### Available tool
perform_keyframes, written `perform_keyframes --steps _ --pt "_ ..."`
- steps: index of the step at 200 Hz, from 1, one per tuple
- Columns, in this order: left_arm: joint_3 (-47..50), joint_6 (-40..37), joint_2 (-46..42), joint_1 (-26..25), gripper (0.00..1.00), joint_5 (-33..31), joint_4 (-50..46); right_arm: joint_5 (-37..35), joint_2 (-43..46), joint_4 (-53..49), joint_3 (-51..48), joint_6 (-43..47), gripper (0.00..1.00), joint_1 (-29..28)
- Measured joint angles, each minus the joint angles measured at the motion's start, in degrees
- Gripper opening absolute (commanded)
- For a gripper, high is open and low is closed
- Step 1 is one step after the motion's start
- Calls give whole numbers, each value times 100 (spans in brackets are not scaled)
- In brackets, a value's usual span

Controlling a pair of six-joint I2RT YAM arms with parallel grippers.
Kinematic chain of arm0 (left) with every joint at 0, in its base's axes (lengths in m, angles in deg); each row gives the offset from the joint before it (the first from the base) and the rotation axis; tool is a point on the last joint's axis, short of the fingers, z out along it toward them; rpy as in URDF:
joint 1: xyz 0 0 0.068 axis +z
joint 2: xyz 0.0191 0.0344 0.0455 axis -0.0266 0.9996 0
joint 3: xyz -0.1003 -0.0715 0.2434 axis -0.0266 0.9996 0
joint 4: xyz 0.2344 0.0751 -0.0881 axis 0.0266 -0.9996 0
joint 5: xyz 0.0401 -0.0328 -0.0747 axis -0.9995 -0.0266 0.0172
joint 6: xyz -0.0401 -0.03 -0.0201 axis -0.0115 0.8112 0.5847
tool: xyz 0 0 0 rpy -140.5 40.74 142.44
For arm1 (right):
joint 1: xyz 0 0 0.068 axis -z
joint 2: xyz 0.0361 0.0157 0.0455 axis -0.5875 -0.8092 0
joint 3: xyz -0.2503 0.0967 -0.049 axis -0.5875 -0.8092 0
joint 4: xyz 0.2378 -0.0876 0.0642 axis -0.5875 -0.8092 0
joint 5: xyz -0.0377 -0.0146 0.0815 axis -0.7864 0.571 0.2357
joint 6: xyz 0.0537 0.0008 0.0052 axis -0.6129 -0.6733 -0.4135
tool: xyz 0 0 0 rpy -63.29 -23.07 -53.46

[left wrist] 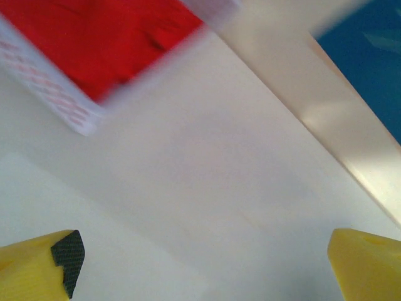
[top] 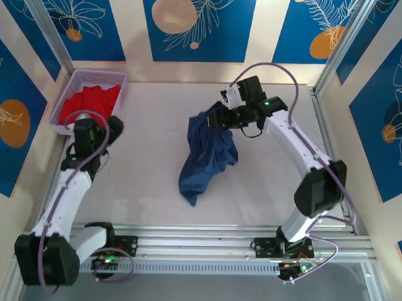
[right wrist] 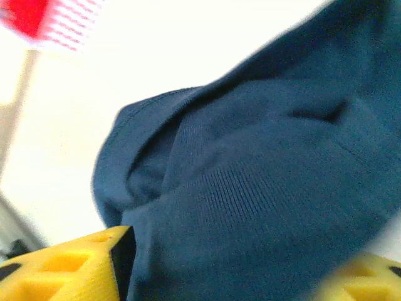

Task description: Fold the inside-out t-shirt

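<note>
The navy t-shirt (top: 207,160) lies bunched mid-table, a bit right of ctr, its top end up at the right gripper (top: 223,117). Fingers (right wrist: 62,273) parted w/ cloth between; can't tell if gripping. Left gripper (left wrist: 200,269) wide open over bare table (left wrist: 219,188), beside the far-left corner basket (top: 121,88), which holds a red garment (top: 90,100).

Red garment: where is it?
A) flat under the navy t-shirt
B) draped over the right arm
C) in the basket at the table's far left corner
C: the red garment lies bunched inside the pale basket at the far left corner, well apart from the navy t-shirt mid-table.
</note>
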Motion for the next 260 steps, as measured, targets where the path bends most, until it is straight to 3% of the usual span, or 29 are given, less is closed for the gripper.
perform_keyframes --steps 21,67,81,101,126,137,159,173,200,228,260 --pt "382 -391 -136 -994 99 586 133 -369 -157 125 -879 -50 79 195" --pt "809 -1163 782 -3008 92 1088 109 -671 997 22 -2031 -221 81 227" --pt "802 -1375 1180 -3373 89 1132 146 -669 1285 125 -2192 -271 80 227" --pt "660 -1650 1987 -3753 77 1163 177 -765 1255 184 -2391 -363 80 229" --pt "240 -1899 2933 -4050 52 1167 238 -949 874 262 -2529 -470 79 256" --pt "140 -1965 3158 -4113 40 1172 278 -1014 719 295 -2575 -507 71 271" --pt "17 -2055 3407 -4159 12 1158 341 -1047 369 551 -2583 -529 20 334" --pt "-17 -2068 3370 -4159 1 1080 339 -1016 205 728 -2573 -520 0 387" --pt "-249 -2109 2743 -4092 0 769 37 -1003 535 780 -2365 -398 0 424" --pt "-1071 -2291 1075 -3980 0 389 -173 -1034 1808 815 -1733 -212 0 424" --pt "-2658 -2673 376 -3954 0 -11 -275 -1095 2894 780 46 4 0 402"
